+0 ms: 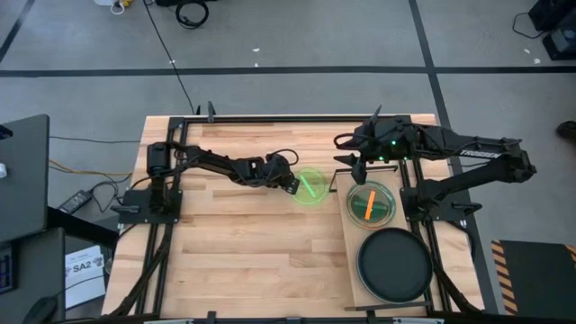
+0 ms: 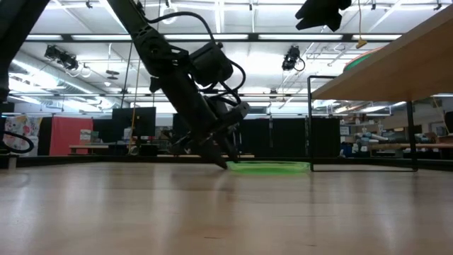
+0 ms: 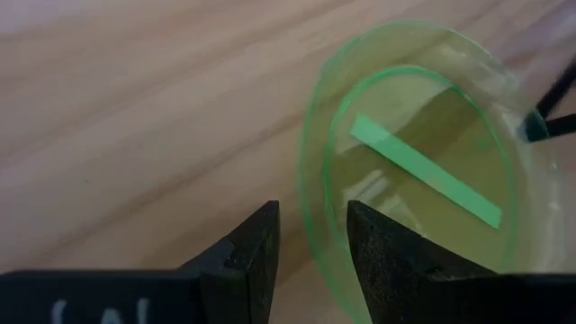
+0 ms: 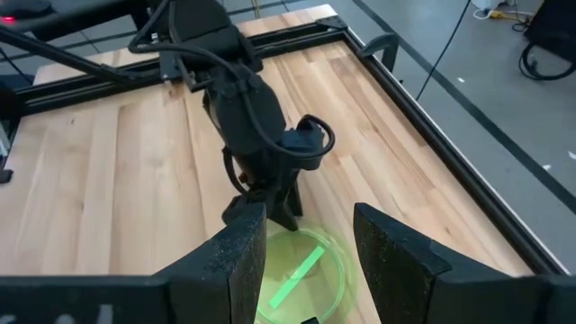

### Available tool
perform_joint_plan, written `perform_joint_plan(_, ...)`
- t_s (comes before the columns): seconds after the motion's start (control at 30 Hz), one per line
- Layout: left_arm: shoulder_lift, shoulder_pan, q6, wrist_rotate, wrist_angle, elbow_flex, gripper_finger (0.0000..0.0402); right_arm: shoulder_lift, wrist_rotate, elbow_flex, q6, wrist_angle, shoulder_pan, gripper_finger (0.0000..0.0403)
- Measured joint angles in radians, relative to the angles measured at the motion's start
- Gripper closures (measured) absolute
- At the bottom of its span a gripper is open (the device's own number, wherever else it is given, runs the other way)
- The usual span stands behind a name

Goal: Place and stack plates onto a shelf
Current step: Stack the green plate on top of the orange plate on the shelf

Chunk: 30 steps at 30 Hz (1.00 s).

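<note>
**Left claw straddles green plate's rim beside the shelf**

The left gripper point(image 3: 310, 247) is down at the tabletop with its two dark fingers parted a little, one either side of the raised rim of a small, round, translucent lime-green plate point(image 3: 423, 153); the wrist view shows a narrow gap with the rim inside it, not yet visibly pinched. The plate lies flat on the planked wooden table point(image 1: 243, 243), near its middle and just left of the shelf point(image 1: 351, 261), a long, smooth, light-wood board raised on thin dark legs along the table's right side. The left arm reaches in from the left.

The right gripper point(image 4: 310, 256) hangs above, at the shelf's far end, jaws moderately apart and holding nothing, looking down on the same plate.

To do this step well, the fingers should probably close squarely on the rim before any lift, since thin slick plastic is likely to slip or tip; the plate must then rise clear of the shelf's edge before travelling right.

Counted in the overhead view: one lime-green plate on the table; on the shelf, one translucent greenish stack with an orange strip point(image 1: 370, 203) showing in it, its number of layers impossible to tell, and one large matte black plate point(image 1: 394, 265) nearer the front.
</note>
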<state>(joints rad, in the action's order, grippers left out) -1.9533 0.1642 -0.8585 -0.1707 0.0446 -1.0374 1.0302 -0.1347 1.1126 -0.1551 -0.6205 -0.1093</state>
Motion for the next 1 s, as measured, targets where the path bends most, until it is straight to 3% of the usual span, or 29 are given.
perform_joint_plan(0.3,-0.021,-0.005,-0.013,0.016,0.040,-0.001,0.0271,0.000,0.000,0.000,0.002,0.000,-0.004,0.0228)
perform_joint_plan(1.0,-0.021,0.008,0.010,0.016,0.033,0.001,0.0391,0.000,-0.001,0.000,0.002,-0.001,-0.005,0.0228)
